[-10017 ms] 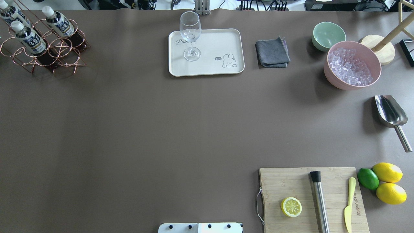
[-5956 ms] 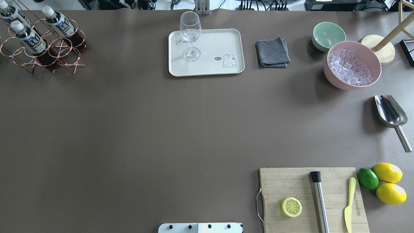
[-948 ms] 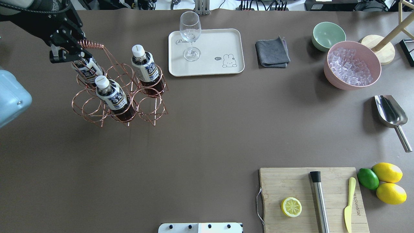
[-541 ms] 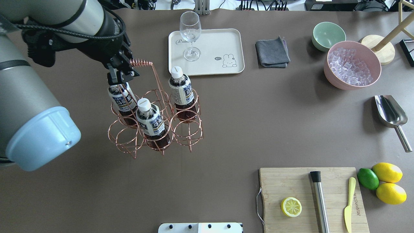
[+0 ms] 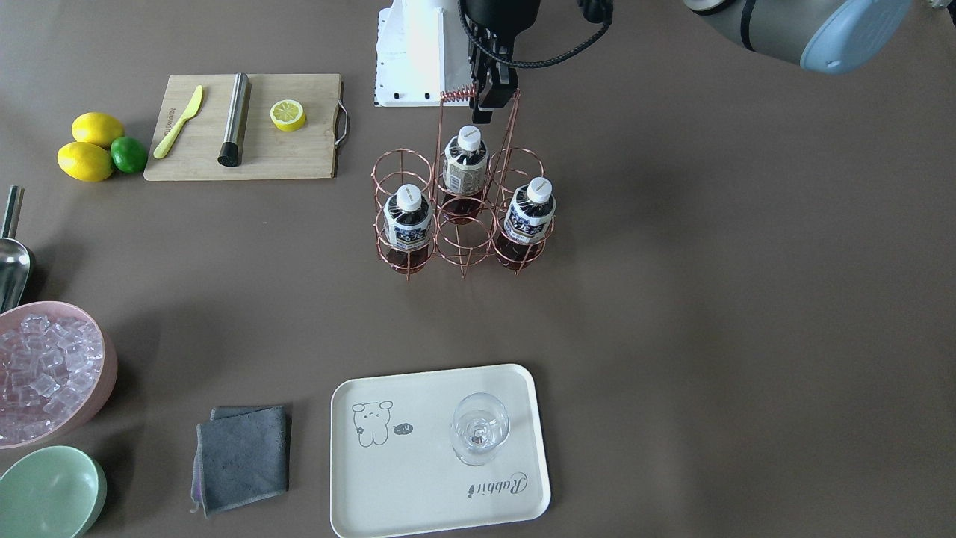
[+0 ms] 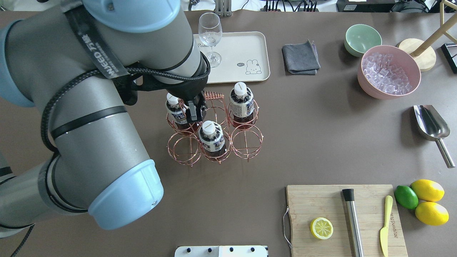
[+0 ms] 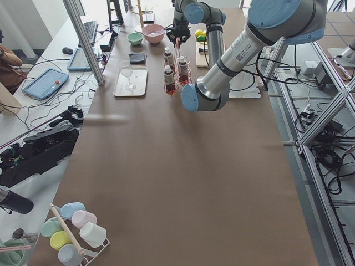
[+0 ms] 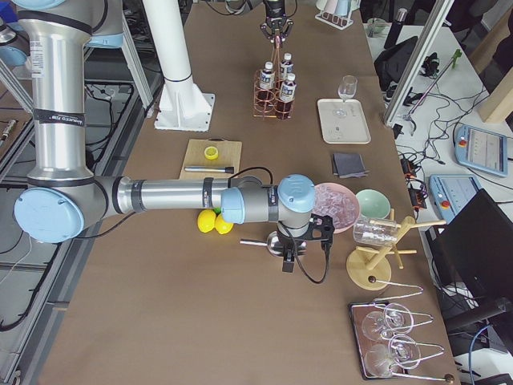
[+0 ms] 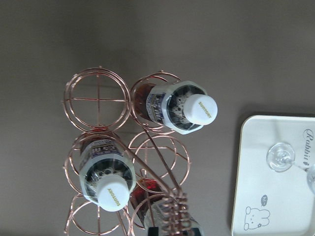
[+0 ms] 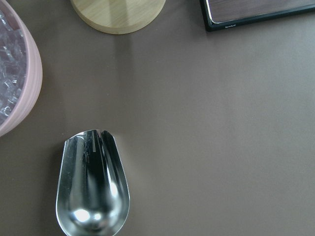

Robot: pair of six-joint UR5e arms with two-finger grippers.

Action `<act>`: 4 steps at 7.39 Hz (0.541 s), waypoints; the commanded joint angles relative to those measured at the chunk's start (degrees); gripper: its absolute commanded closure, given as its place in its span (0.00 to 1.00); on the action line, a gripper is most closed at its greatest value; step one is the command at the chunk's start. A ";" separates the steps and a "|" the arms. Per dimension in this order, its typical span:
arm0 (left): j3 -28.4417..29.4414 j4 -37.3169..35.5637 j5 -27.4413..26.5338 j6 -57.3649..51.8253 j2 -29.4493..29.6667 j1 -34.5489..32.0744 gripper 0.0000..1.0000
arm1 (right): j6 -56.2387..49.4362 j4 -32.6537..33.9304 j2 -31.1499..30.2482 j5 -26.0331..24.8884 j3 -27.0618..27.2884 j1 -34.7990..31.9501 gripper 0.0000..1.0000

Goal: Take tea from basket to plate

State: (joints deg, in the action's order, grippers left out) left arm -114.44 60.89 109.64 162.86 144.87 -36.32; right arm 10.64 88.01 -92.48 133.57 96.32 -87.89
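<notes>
The copper wire basket (image 6: 213, 95) hangs over mid-table, just in front of the plate (image 6: 250, 46), a cream tray. Three tea bottles sit in its cells: one at the right rear (image 6: 241, 101), one at the front middle (image 6: 213, 137), and one at the left rear (image 6: 175, 109), partly under the arm. My left gripper (image 6: 194, 110) is shut on the coiled handle; in the front-facing view the gripper (image 5: 489, 96) sits at the coil's end. The left wrist view looks down on three bottles (image 9: 184, 108). My right gripper (image 8: 286, 263) hovers over the scoop; it is open.
A stemmed glass (image 6: 210, 35) stands on the plate's left part. A grey cloth (image 6: 301, 58), green bowl (image 6: 362, 38) and pink ice bowl (image 6: 389, 71) lie to the right. A metal scoop (image 6: 432, 125), cutting board (image 6: 314, 203) and lemons (image 6: 428, 201) fill the near right.
My left arm has carried the basket with its three bottles from the far left corner rightward and nearer, to the table's middle in front of the plate.
</notes>
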 commanded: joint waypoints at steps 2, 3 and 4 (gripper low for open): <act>5.44 1.50 -2.75 1.14 3.75 3.88 1.00 | 0.35 -0.03 -0.51 0.46 0.54 0.00 0.00; 5.45 1.68 -3.20 1.23 3.57 4.41 1.00 | 0.35 -0.03 -0.42 0.46 0.45 0.00 0.00; 5.45 1.77 -3.29 1.31 3.57 4.50 1.00 | 0.35 -0.03 -0.42 0.46 0.45 0.00 0.00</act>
State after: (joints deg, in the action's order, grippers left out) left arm -109.33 62.28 106.86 164.04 148.36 -32.41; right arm 10.94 87.98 -92.90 134.06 96.88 -87.90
